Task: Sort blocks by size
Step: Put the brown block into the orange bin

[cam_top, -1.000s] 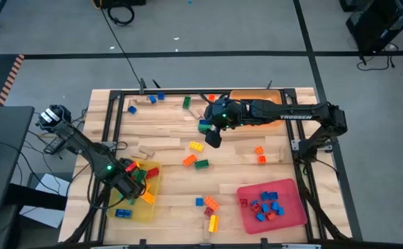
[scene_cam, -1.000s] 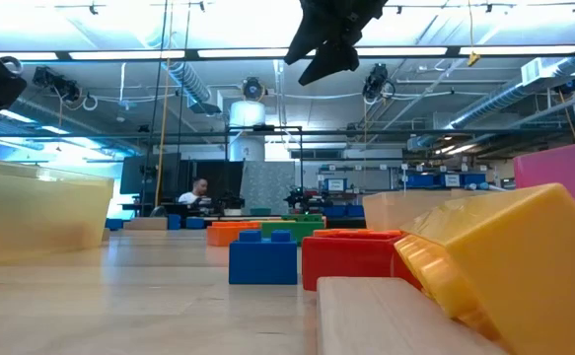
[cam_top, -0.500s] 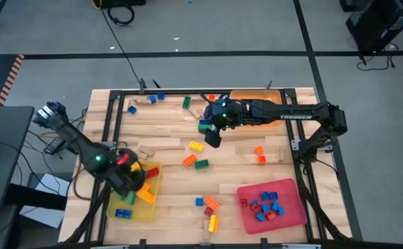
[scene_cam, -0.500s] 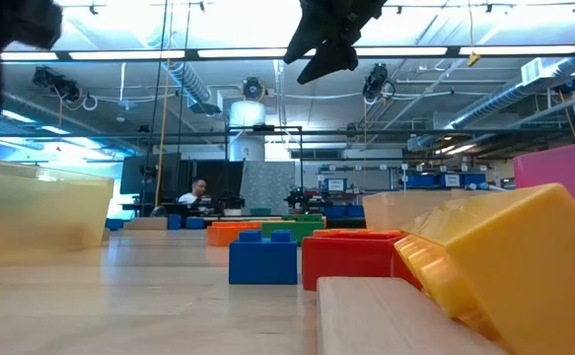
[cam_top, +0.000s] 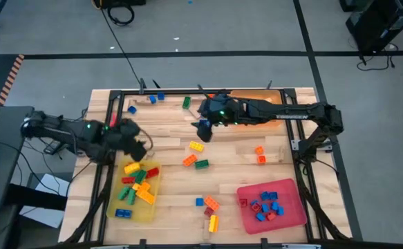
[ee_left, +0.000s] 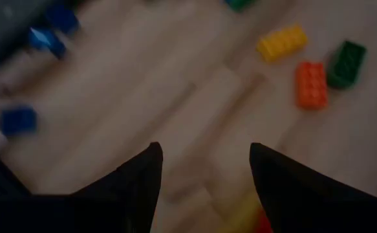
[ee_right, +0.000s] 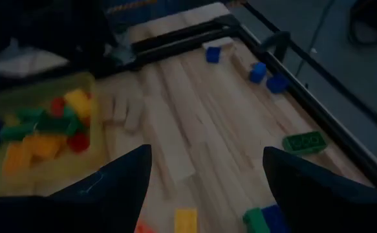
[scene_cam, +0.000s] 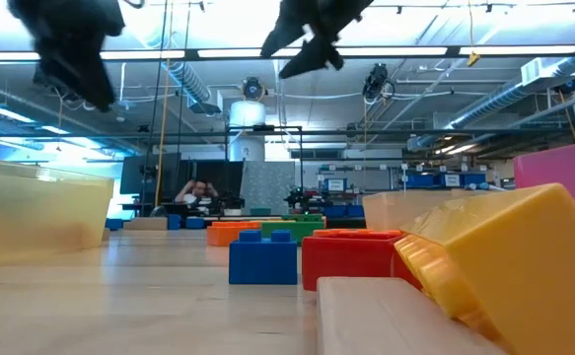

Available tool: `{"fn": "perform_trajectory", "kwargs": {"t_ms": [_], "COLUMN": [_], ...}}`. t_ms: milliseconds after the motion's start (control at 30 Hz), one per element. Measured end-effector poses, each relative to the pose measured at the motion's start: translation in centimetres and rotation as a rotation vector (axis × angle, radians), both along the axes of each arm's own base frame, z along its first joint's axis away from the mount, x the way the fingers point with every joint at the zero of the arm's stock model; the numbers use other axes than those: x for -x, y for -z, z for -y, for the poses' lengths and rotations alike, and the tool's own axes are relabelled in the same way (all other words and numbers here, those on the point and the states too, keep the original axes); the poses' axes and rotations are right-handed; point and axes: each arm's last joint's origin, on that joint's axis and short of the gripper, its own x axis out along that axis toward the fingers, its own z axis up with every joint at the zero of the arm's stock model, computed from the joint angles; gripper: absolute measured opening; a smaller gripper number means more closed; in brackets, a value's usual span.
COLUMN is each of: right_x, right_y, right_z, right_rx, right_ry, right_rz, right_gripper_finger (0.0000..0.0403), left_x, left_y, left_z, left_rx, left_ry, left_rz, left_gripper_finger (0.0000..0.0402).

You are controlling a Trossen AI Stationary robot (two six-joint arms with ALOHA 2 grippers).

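We are looking down at the table, starting at the near edge. The pink tray (cam_top: 294, 211) is holding small blue and red blocks (cam_top: 265, 205). The yellow tray (cam_top: 118, 207) is holding bigger green, orange, yellow and red blocks (cam_top: 136, 185). So we think the job is partly done.

Many blocks are waiting loose on the wood: a yellow one (cam_top: 213, 223) and an orange one (cam_top: 211, 204) near the front, then orange (cam_top: 189, 160), green (cam_top: 201, 164) and yellow (cam_top: 197, 146) ones in the middle, and little blue ones (cam_top: 156, 97) far back.

Our left claw (cam_top: 140, 146) is hanging part open and empty just behind the yellow tray, with tan wooden pieces (cam_top: 144, 151) beside it. Our right claw (cam_top: 203, 129) is hanging wide and empty, farther back, with a green and blue block (ee_right: 264, 219) right below it.
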Motion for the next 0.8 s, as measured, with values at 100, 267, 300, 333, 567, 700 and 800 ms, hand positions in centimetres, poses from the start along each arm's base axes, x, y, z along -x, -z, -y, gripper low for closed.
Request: {"fn": "perform_trajectory", "kwargs": {"t_ms": [100, 267, 300, 333, 567, 700, 800], "right_x": [-1.1, -4.1, -4.6, -5.0, -7.4, -8.3, -8.7], "right_y": [0.9, 2.3, 2.5, 2.8, 5.4, 7.7, 9.7], "right_z": [1.4, 4.3, 5.0, 5.7, 11.1, 13.5, 15.1], "right_rx": [-0.041, -0.070, -0.084, -0.097, -0.222, -0.279, -0.304], "right_ry": [0.056, 0.119, 0.139, 0.158, 0.210, 0.232, 0.260], "right_rz": [-0.045, -0.135, -0.148, -0.176, -0.346, -0.426, -0.474], "right_gripper_finger": [0.0306, 0.0305, 0.0305, 0.0304, 0.0295, 0.0287, 0.0283], "left_x": [-0.7, -2.5, -2.8, -3.0, -2.6, -2.0, -1.7], "left_y": [-0.2, 1.2, 1.7, 2.2, 4.0, 3.9, 3.8], "left_z": [-1.9, -5.0, -5.5, -6.1, -9.3, -10.5, -11.2], "left_rx": [-0.095, -0.135, -0.137, -0.144, -0.209, -0.229, -0.263], "left_ry": [0.036, 0.162, 0.188, 0.202, 0.195, 0.204, 0.164], "left_rz": [0.037, 0.186, 0.221, 0.254, 0.367, 0.366, 0.368], "left_gripper_finger": [0.0239, 0.0239, 0.0239, 0.0239, 0.0239, 0.0239, 0.0239]}}
